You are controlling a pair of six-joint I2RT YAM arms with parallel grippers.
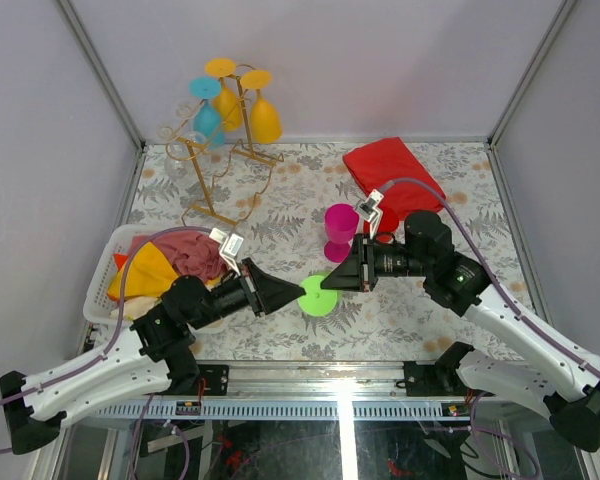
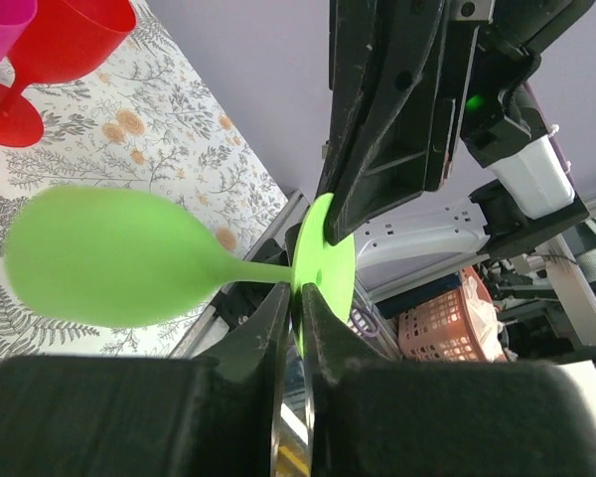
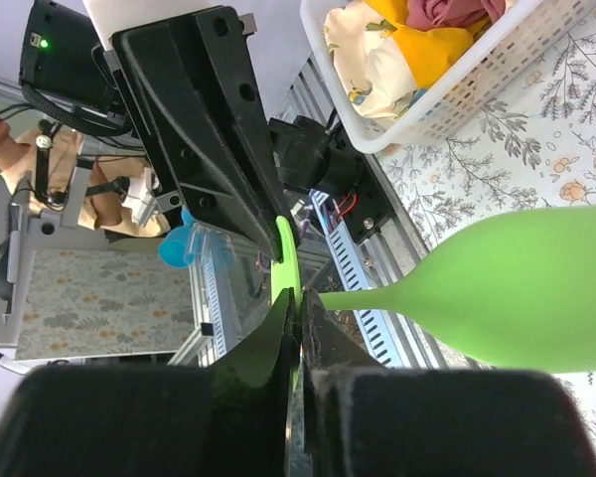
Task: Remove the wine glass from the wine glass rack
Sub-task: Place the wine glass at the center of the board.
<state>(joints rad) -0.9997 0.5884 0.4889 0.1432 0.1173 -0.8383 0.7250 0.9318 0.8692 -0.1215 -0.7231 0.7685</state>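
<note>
A green wine glass (image 1: 320,298) hangs above the table's near middle with its round foot uppermost. My left gripper (image 1: 302,292) and my right gripper (image 1: 327,284) meet at it from opposite sides. In the left wrist view the left gripper (image 2: 298,293) is shut on the foot's rim, and the green bowl (image 2: 109,258) points left. In the right wrist view the right gripper (image 3: 300,296) pinches the same foot, with the bowl (image 3: 517,288) to the right. The gold wire wine glass rack (image 1: 204,188) stands at the back left with a yellow glass (image 1: 226,100), a blue glass (image 1: 208,118) and an orange glass (image 1: 265,120) hanging on it.
A magenta glass (image 1: 340,228) stands upright on the floral table just behind the grippers, with a red glass (image 2: 70,50) beside it. A red cloth (image 1: 392,175) lies at the back right. A white basket (image 1: 120,250) of cloths sits at the near left.
</note>
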